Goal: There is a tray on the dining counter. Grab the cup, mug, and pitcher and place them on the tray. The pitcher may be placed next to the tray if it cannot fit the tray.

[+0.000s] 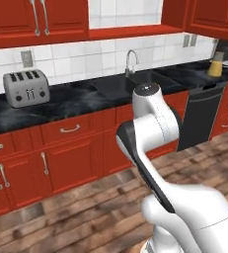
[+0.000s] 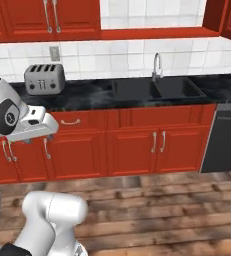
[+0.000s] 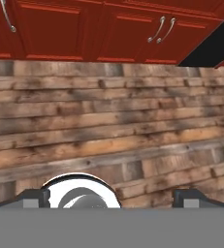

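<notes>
The pitcher (image 1: 215,64), a glass jug of orange-yellow juice with a tan lid, stands at the far right end of the black worktop (image 1: 71,101). My gripper (image 2: 38,138) hangs over the wooden floor, well short of the worktop and far left of the pitcher. In the hand view its two dark fingertips (image 3: 33,198) stand wide apart with nothing between them, so the gripper (image 3: 111,199) is open. The tray, the dining counter, the cup and the mug are out of view.
A grey toaster (image 1: 26,88) sits on the worktop at the left. A sink (image 1: 128,85) with a faucet (image 1: 131,60) lies in the middle, and a black dishwasher (image 1: 200,118) stands below the pitcher. Red cabinets (image 2: 132,145) line the front. Plank floor (image 3: 108,126) lies under the hand.
</notes>
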